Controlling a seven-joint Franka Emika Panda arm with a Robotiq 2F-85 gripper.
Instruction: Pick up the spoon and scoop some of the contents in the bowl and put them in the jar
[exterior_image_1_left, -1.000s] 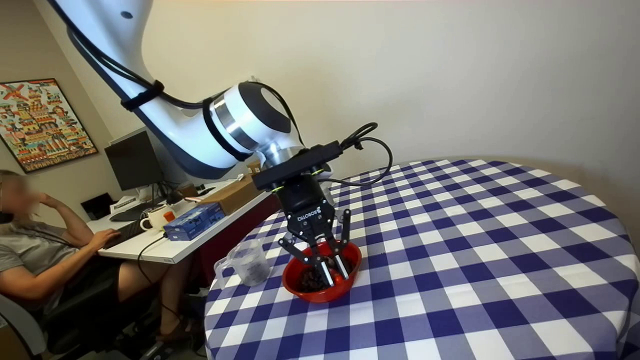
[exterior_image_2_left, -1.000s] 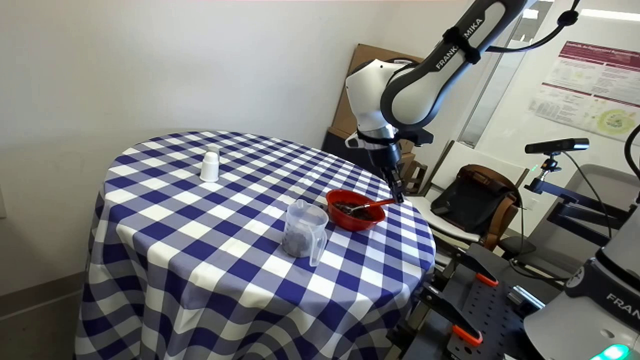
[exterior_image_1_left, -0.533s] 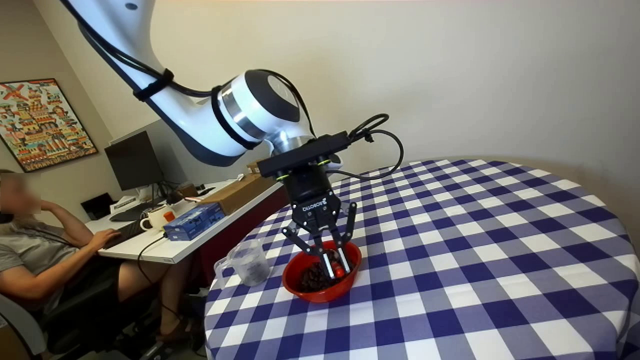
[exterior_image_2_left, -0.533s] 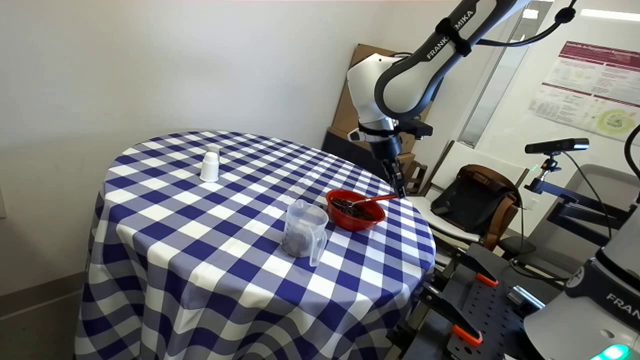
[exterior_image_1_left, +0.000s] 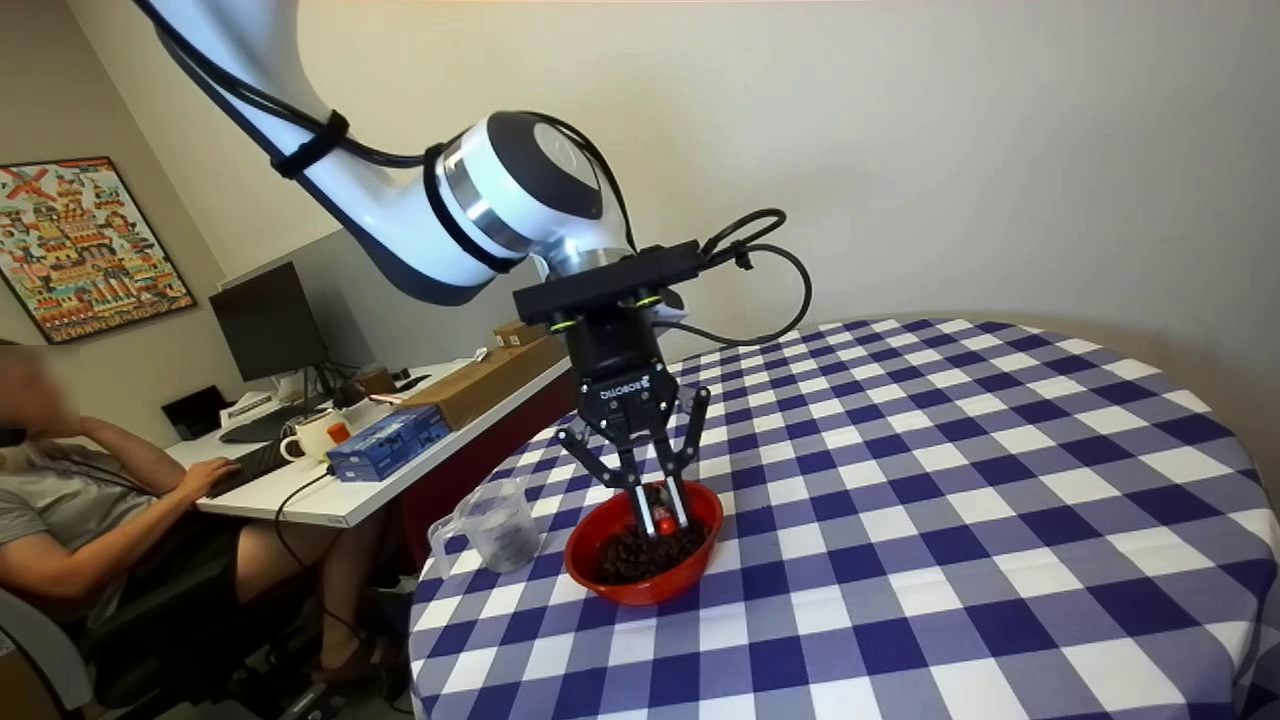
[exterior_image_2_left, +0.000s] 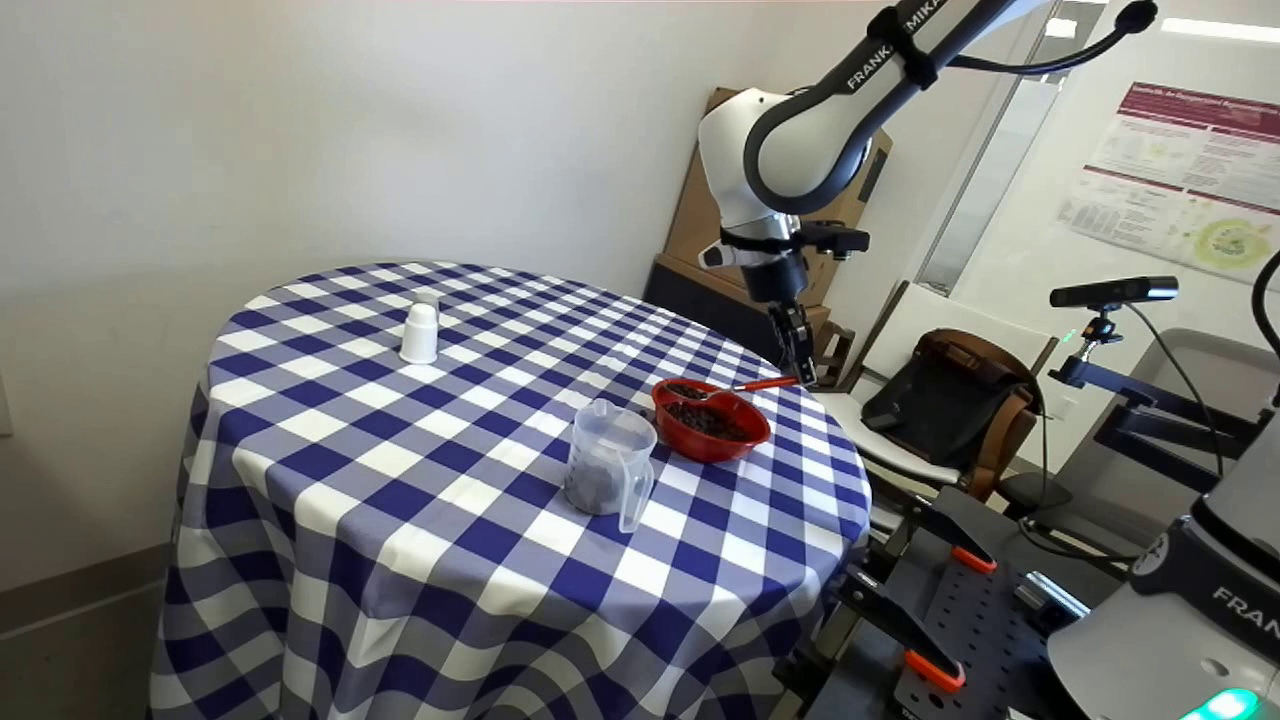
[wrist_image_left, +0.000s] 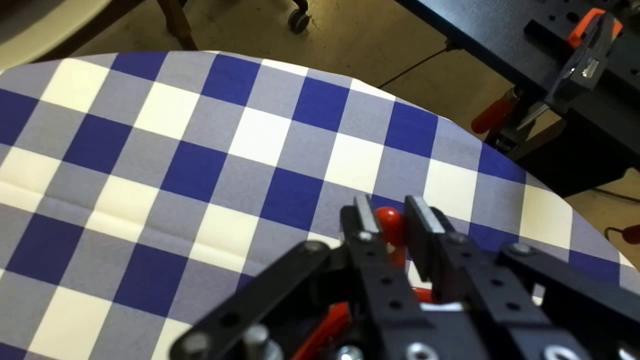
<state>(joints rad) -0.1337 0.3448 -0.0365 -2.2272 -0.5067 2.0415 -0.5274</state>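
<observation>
My gripper (exterior_image_1_left: 664, 526) is shut on the red-orange handle of the spoon (exterior_image_2_left: 768, 383). In the wrist view my gripper (wrist_image_left: 392, 206) has the rounded end of the spoon's handle (wrist_image_left: 391, 222) between its fingertips. The spoon slants down from the gripper, and its silver scoop is over the red bowl (exterior_image_2_left: 698, 446). Dark bits seem to sit on the scoop. The contents (exterior_image_2_left: 706, 420) are a dark mass inside the bowl, also seen in an exterior view (exterior_image_1_left: 630, 560). The clear jar (exterior_image_2_left: 608, 465), with a handle, stands beside the bowl; its lower part looks grey.
White stacked cups (exterior_image_2_left: 420, 335) stand farther along the checked table (exterior_image_1_left: 900, 480). A desk with a blue box (exterior_image_1_left: 388, 443) and a seated person (exterior_image_1_left: 90, 500) are beside the table. A black mount with clamps (wrist_image_left: 580, 65) is past the table edge.
My gripper has risen with the spoon in it. The scoop has come up out of the dark mass to about rim height. The bowl and the jar have not moved.
</observation>
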